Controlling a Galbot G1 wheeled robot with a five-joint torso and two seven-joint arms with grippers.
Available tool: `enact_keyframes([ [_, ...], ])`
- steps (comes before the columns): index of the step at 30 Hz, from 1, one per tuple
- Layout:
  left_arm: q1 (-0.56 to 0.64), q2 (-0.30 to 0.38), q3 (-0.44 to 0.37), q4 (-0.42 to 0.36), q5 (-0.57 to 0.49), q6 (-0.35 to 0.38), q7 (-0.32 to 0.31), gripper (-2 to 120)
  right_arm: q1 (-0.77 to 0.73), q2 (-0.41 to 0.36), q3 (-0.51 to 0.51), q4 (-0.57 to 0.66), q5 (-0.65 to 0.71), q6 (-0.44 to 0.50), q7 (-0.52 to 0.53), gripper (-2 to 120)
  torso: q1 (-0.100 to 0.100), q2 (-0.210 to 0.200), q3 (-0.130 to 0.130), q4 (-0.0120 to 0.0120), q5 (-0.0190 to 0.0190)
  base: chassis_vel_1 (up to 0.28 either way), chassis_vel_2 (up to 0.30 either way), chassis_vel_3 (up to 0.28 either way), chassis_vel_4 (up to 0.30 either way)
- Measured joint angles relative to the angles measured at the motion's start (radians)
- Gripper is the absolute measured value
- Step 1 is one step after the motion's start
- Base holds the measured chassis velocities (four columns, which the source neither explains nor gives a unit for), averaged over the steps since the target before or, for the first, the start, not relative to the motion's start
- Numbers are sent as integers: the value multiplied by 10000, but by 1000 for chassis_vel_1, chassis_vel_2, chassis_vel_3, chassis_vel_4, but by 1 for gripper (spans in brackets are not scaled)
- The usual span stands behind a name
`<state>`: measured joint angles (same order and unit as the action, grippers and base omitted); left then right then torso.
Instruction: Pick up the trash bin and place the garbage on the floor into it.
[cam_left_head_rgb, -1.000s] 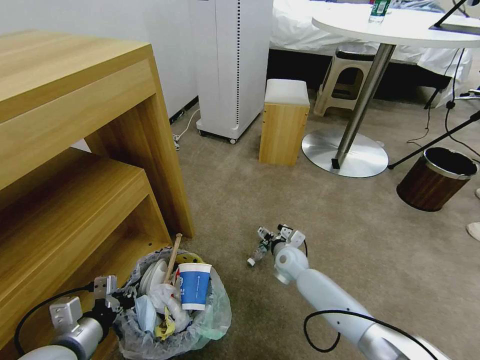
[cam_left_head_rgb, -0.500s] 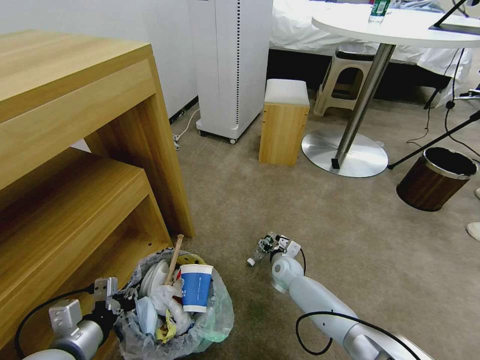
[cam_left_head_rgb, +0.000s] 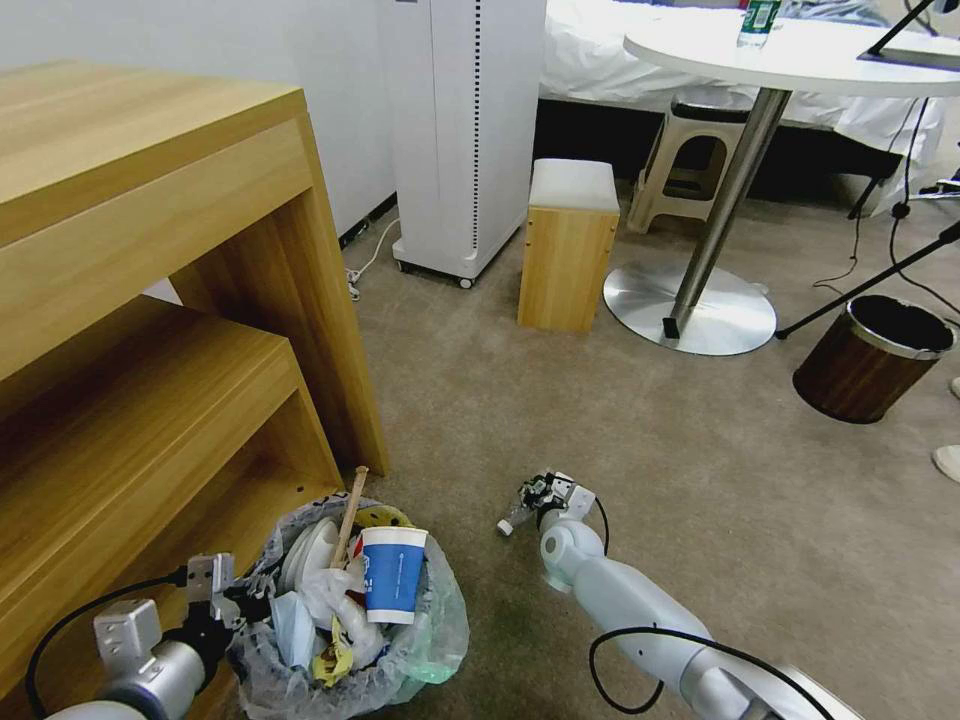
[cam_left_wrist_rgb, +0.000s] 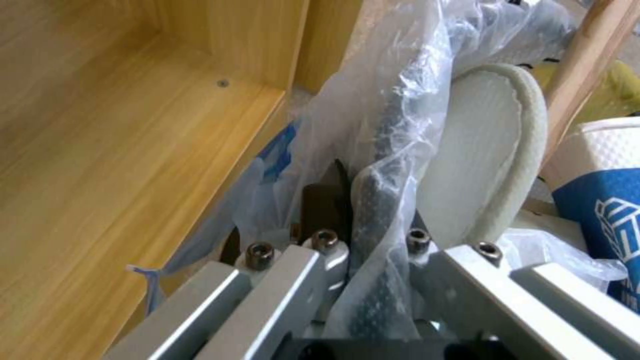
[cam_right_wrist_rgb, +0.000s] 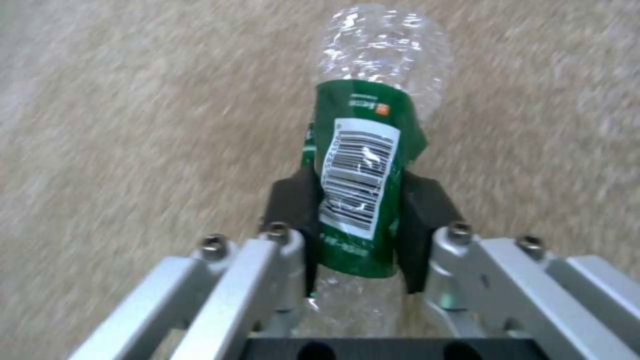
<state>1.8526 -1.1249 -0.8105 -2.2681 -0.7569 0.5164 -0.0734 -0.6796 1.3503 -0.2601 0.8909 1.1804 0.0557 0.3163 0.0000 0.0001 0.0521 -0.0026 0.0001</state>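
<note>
My right hand (cam_right_wrist_rgb: 357, 235) pinches the small clear plastic bottle (cam_right_wrist_rgb: 365, 165) across its green label, low over the beige carpet floor (cam_left_head_rgb: 620, 420). It looks light, crushable, slippery: grip mid-body. My left hand (cam_left_wrist_rgb: 370, 250) clamps the bag-lined dark round trash bin (cam_left_head_rgb: 350, 610) at its rim.

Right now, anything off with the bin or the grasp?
The trash bin is overfull: a paper cup and wooden stick jut above its rim. The right gripper squarely clamps the clear bottle.

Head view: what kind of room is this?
Likely a hotel-style bedroom: a bed with white bedding at the back, a round white table, beige carpet, and a wooden shelf unit.
</note>
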Motion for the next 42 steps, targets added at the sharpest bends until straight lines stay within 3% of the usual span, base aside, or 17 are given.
enact_keyframes([
  [6, -61, -6, -1, 191, 39, -19, 10, 1, -500, -683, -71, 1409, 170, 120, -75, 11, 0, 0, 1, 1, 1, 0, 0, 0, 0],
  [10, -136, -26, 22, 413, 113, -32, 12, 1, -1017, -2237, -5, 3770, 319, 556, -25, 8, 0, 0, 1, -1, -2, 0, 0, 0, 0],
  [15, -155, -34, 21, 444, 121, -47, 18, 1, -963, -3338, -13, 5303, 72, 923, -106, 8, 0, 0, 0, -5, 1, 0, 0, 0, 0],
  [17, -164, -29, 18, 438, 122, -51, 19, 1, -559, -4087, -197, 6865, 144, 1153, -452, 8, 0, 0, 0, 0, 0, 0, 0, 0, 0],
  [19, -173, -27, 17, 422, 120, -51, 19, 1, -398, -4258, -303, 7275, 205, 1259, -613, 8, 0, 0, 0, 3, -1, 0, 0, 0, 0],
  [21, -197, -24, 30, 326, 115, -41, 13, 1, 385, -4754, -931, 8653, 555, 1626, -1291, 8, 0, 0, 0, 2, -1, 0, 0, 0, 0],
  [23, -206, -25, 36, 283, 110, -29, 8, 1, 657, -4853, -1230, 9012, 700, 1732, -1442, 8, 0, 1, -1, 3, -4, 0, 0, 0, 0],
  [26, -226, -23, 33, 102, 63, 14, -35, 1, 1783, -4977, -2699, 9951, 1214, 2071, -2121, 8, 0, 1, 0, 3, -2, 0, 0, 0, 0],
  [33, -274, 8, -51, -154, -98, 116, -169, 1, 2767, -4666, -4549, 10410, 2095, 2193, -3074, 8, 0, 0, 0, 0, -2, 0, 0, 0, 0],
  [38, -288, 31, -94, -279, -186, 173, -232, 1, 3073, -4543, -6047, 10617, 2304, 2213, -3073, 8, 0, 0, 0, -1, -2, 0, 0, 0, 0],
  [42, -299, 52, -115, -345, -238, 215, -285, 1, 3035, -4481, -6638, 10607, 2319, 2214, -2945, 8, 0, 0, 0, 0, -3, 0, 0, 0, 0],
])
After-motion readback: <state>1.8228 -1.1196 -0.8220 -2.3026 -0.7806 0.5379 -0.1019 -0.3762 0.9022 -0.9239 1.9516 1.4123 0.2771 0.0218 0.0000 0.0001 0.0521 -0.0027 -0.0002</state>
